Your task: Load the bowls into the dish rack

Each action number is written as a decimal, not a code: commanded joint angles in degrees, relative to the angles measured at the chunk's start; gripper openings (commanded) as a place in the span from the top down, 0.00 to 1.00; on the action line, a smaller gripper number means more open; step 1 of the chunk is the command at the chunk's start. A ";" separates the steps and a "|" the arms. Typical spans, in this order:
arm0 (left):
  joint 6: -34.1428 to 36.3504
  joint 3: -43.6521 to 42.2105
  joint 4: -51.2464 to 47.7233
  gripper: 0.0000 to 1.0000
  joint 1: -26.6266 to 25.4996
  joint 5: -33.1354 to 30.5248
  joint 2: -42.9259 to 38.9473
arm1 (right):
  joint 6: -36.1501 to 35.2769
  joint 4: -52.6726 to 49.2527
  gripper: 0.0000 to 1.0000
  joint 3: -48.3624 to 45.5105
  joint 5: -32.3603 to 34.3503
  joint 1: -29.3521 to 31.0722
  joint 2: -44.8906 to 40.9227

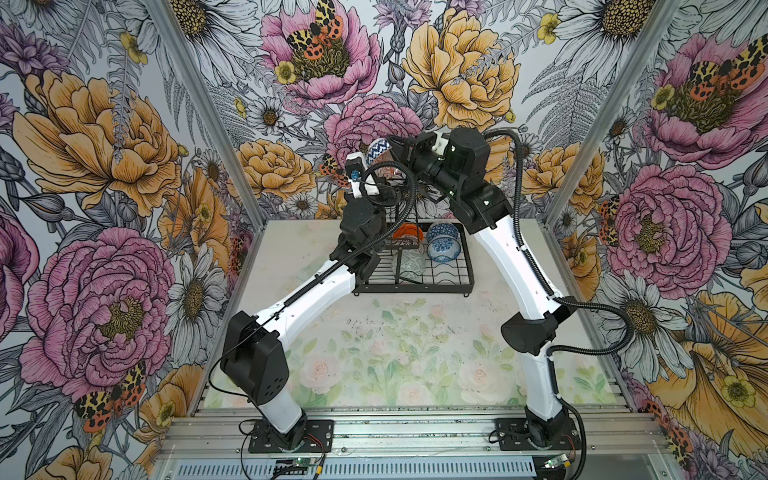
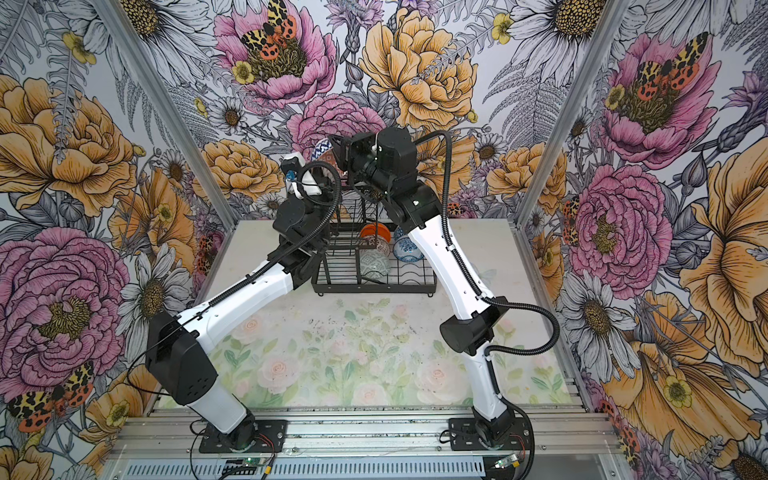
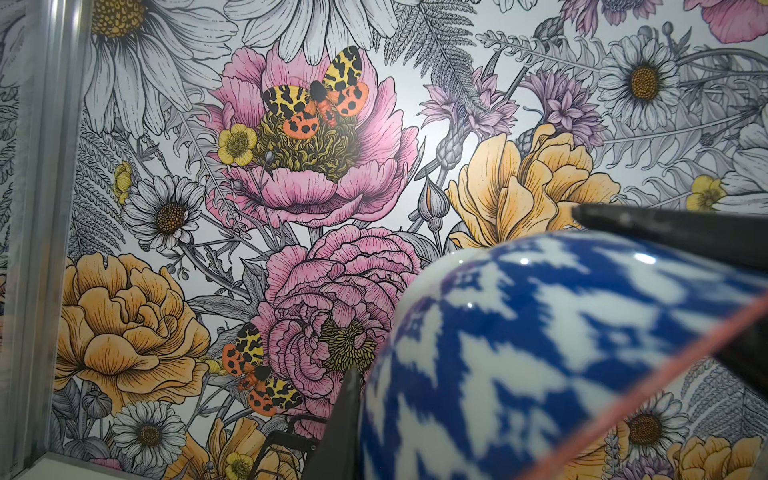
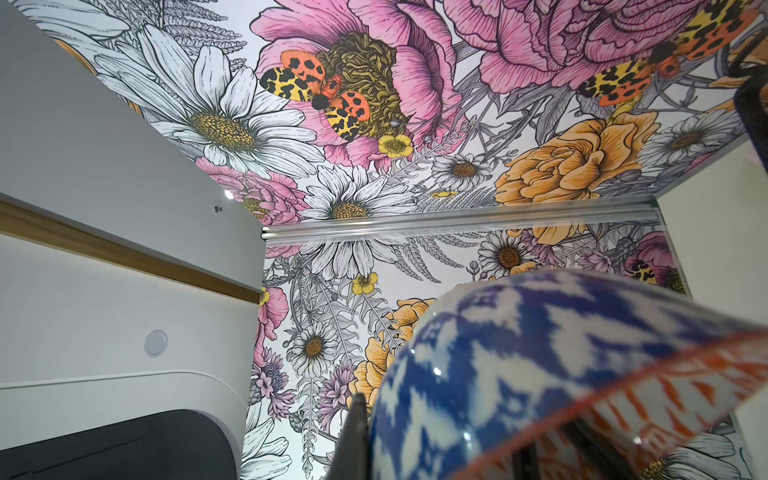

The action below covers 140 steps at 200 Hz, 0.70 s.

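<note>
Bowl up above rack, pinched by L pincer & R pincer.

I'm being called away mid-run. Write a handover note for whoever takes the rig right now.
Left claw: shut on the blue bowl, held high above the rack.
Right claw: shut on the same bowl at its rim; this looks like a handover between arms.
In the rack: orange bowl, floral bowl, grey-green bowl. The arms hide its left part.
Done: at least three bowls racked.
Left: one claw probably lets go, and the other sets the blue bowl in the rack.
</note>
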 commanded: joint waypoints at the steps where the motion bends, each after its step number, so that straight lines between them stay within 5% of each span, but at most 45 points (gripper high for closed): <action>1: 1.75 -1.26 1.48 1.00 -1.14 0.18 -2.13 | -5.01 -0.68 1.00 -0.85 -0.58 -0.17 -0.35; 66: -0.12 -3.59 -0.07 1.00 -1.52 -1.69 -4.65 | -5.41 -0.63 1.00 -0.62 -0.77 -0.10 0.15; 81: -0.54 -3.95 -0.38 0.92 -1.53 -1.82 -4.93 | -5.41 -0.63 1.00 -0.60 -0.90 -0.07 0.09; 140: -1.41 -3.47 -1.96 0.86 -2.00 -1.70 -4.78 | -6.03 0.41 1.00 -0.08 -1.05 -0.11 0.21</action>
